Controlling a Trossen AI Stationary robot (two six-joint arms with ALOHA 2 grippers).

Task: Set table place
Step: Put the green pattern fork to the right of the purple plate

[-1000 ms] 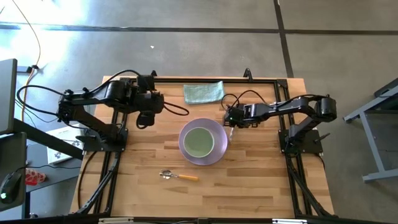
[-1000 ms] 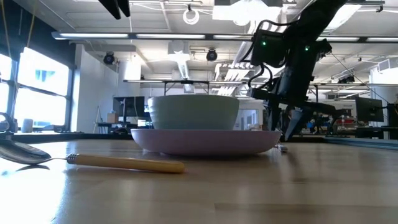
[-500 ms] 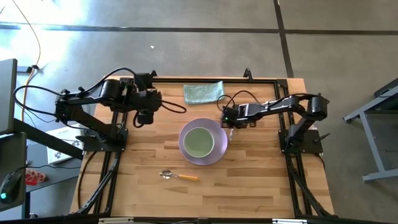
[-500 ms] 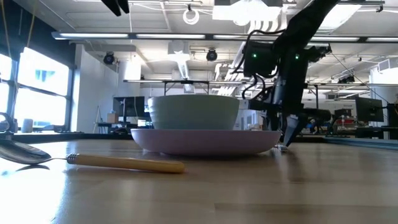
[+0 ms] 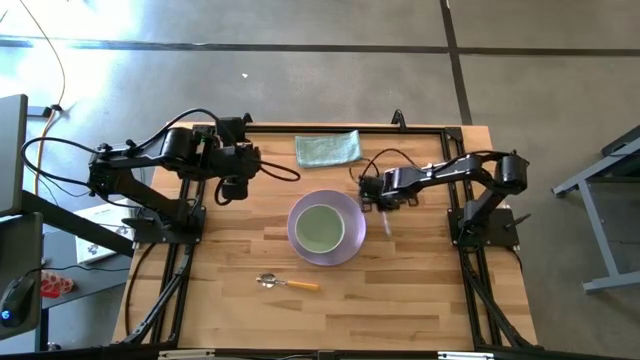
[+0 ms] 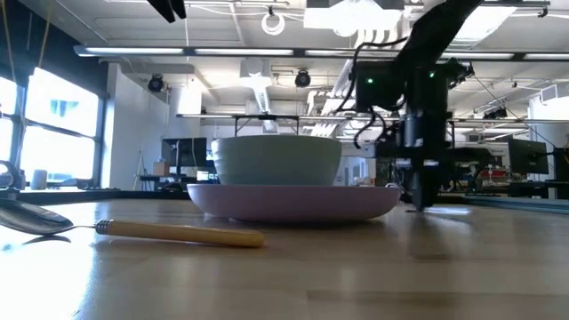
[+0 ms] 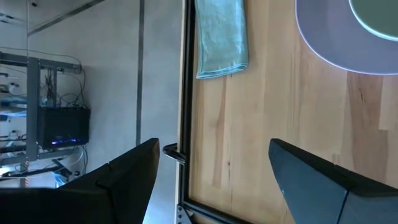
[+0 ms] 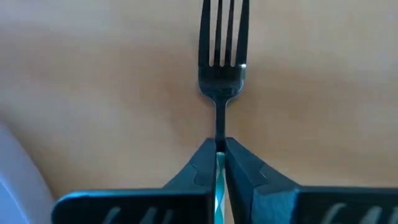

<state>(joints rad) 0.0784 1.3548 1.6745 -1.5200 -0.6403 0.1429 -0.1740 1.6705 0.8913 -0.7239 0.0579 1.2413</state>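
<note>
The right gripper (image 8: 220, 151) pinches the handle of the thin silvery fork (image 8: 222, 56) between its 2 dark fingers (image 8: 200, 163). In the right wrist view the 4 tines point away from the gripper over the light butcher-block wooden table (image 5: 420, 270). From above, the right gripper (image 5: 383, 203) sits just off the right rim of the large round lilac plate (image 5: 350, 245), and the fork (image 5: 386, 224) shows as a thin pale line on the wood beside that rim. In the low view the right gripper (image 6: 421, 200) points straight down close to the table surface, just to the right of the plate (image 6: 293, 201).

The smaller pale green bowl (image 5: 320, 227) sits inside the plate, centred on it. The bowl (image 6: 276, 160) stands upright.

The metal spoon with a yellow-orange handle (image 5: 286, 282) lies flat on the table in front of the plate, apart from its rim, with the metal end to the left.

A folded pale teal cloth (image 5: 327, 148) lies behind the plate at the far edge of the table.

The left gripper (image 5: 231, 192) hangs above the table to the left of the plate and behind it. Its 2 fingers (image 7: 317, 177) are spread wide and hold nothing.
</note>
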